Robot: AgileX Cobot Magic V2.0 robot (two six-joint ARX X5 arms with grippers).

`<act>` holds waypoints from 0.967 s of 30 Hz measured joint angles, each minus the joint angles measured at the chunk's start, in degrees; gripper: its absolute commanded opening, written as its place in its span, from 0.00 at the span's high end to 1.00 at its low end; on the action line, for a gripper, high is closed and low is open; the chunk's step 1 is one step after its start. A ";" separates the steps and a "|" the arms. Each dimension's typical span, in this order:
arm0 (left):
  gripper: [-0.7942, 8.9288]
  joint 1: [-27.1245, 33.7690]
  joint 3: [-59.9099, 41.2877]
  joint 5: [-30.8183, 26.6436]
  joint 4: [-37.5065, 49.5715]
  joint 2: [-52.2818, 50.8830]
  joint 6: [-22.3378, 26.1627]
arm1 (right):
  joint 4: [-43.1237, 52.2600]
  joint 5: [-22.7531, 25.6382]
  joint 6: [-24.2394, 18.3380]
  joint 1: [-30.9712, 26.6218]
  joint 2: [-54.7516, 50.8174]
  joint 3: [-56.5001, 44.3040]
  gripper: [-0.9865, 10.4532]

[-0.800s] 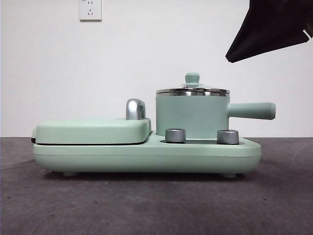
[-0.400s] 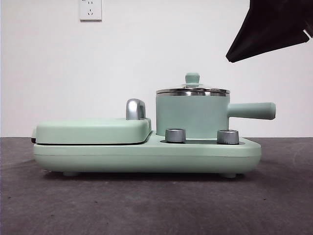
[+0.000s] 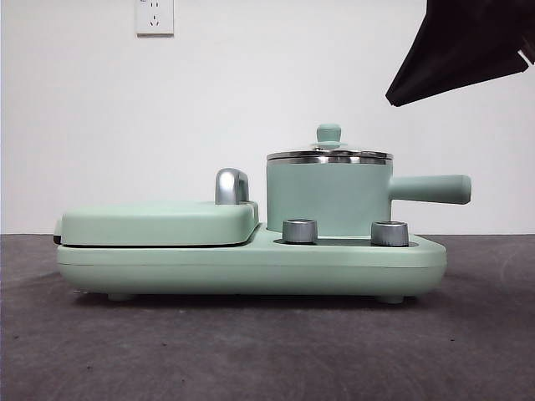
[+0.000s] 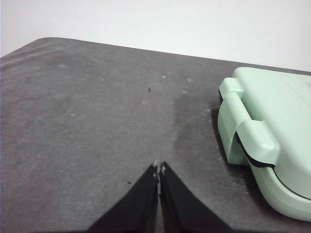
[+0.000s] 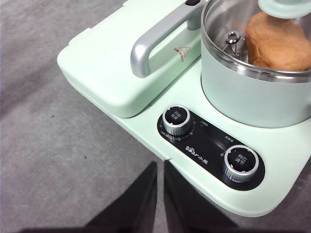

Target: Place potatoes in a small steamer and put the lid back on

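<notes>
The small steamer [image 3: 328,200] stands on the right of the mint-green appliance, its long handle [image 3: 430,189] pointing right. The lid [image 3: 328,154] sits on it, knob up. In the right wrist view the potato [image 5: 277,41] lies inside the steamer [image 5: 252,97], seen through the glass under the lid's knob [image 5: 284,6]. My right gripper [image 5: 160,167] is shut and empty, above the table in front of the appliance's dials. My left gripper [image 4: 159,168] is shut and empty over bare table, beside the end of the grill plate [image 4: 272,145]. A black arm part [image 3: 468,50] shows at the top right of the front view.
The flat grill plate [image 3: 159,224] with its chrome handle [image 3: 231,185] fills the left of the appliance base [image 3: 251,267]. Two steel dials [image 3: 300,231] [image 3: 389,233] sit in front of the steamer. A wall socket [image 3: 155,17] is on the white wall behind.
</notes>
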 measured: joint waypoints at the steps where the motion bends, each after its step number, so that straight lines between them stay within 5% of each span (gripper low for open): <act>1: 0.91 0.00 0.00 0.00 0.00 0.00 0.00 | 0.00 0.00 0.00 0.00 0.00 0.00 0.90; 6: 0.91 0.00 0.00 0.00 0.00 0.00 0.00 | 0.50 2.25 -3.74 -1.46 -1.75 -0.09 0.90; 11: 0.91 0.00 0.00 0.00 0.00 0.00 0.00 | 9.51 3.96 -9.07 -9.03 -11.54 -6.40 0.90; 19: 0.91 0.00 0.00 0.00 0.00 0.00 0.00 | 18.10 4.33 -10.36 -25.42 -32.11 -25.49 0.90; 29: 0.91 0.00 0.00 0.00 0.00 0.00 0.00 | 19.74 4.15 -10.10 -30.01 -47.91 -38.18 0.90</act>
